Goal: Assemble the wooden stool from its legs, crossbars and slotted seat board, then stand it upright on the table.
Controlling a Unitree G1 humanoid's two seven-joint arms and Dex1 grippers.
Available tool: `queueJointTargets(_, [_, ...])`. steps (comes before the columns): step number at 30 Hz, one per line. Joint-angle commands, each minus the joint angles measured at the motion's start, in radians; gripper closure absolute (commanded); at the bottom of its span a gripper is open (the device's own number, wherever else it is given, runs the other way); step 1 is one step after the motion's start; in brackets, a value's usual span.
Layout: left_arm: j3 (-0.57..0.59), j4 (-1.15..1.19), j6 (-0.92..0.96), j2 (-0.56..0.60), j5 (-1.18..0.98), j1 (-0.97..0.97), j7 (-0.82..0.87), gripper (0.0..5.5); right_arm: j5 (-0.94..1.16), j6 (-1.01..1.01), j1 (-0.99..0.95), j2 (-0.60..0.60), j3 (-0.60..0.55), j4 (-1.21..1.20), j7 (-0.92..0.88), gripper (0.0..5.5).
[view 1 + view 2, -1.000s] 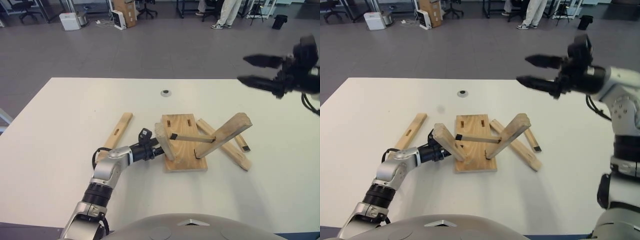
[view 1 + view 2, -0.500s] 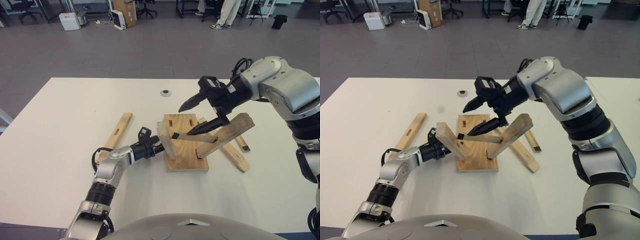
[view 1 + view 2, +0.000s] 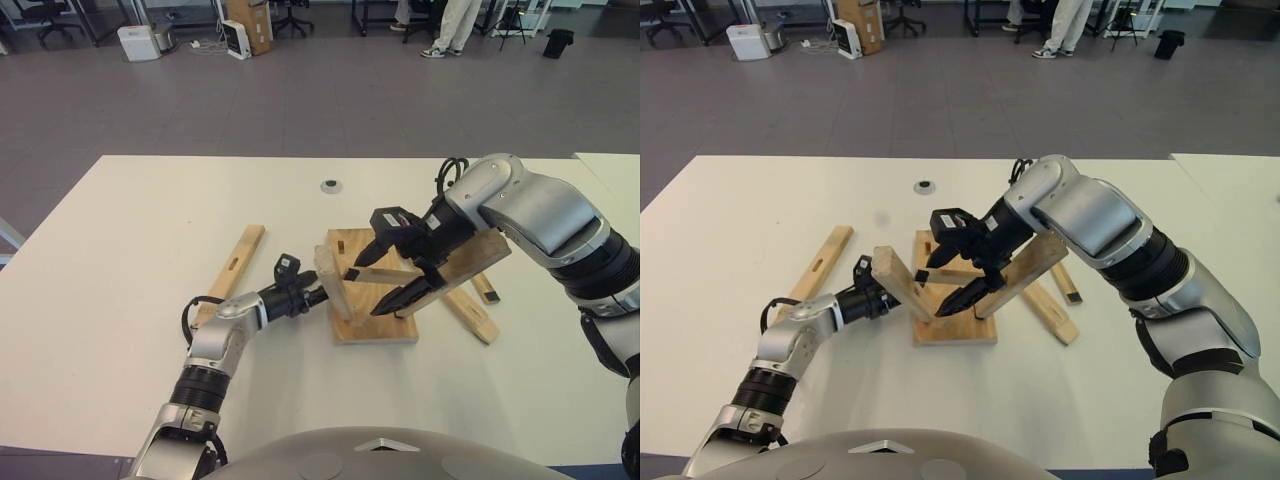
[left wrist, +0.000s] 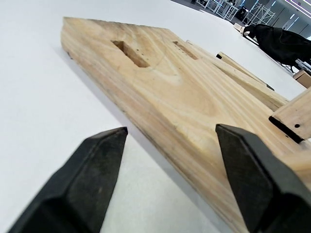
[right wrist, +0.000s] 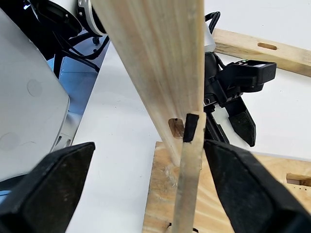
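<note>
Stool (image 3: 470, 258), part-built, lay on the tabletop (image 3: 120, 250): seat board (image 3: 350, 326) flat, two legs (image 3: 330, 283) leaning in its slots, a crossbar (image 5: 187, 179) between them. Risk: with both legs tilted, a push from the right claw (image 3: 366, 288) could lever them out. Right claw stood wide, straddling the crossbar. Left claw (image 4: 170, 130), part open, straddled the seat board's edge.

— Where is this?
— A robotics lab in an open office hall: a white worktop (image 3: 120, 250) on grey floor (image 3: 330, 100), wheeled office chairs (image 3: 48, 18), a cardboard box (image 3: 252, 20) and a white device (image 3: 140, 42) beyond.
</note>
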Motion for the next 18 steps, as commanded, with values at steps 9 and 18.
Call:
queueJointTargets(9, [-0.018,0.040,0.003,0.018,0.056,0.018,0.027,2.15,-0.018,-0.079,0.039,-0.012,-0.003,-0.048,0.061,1.37])
queueJointTargets(18, [-0.418,0.318,-0.267,0.223,0.573,-0.115,0.080,2.15,-0.050,-0.105,0.051,-0.011,-0.006,-0.085,0.051,1.37])
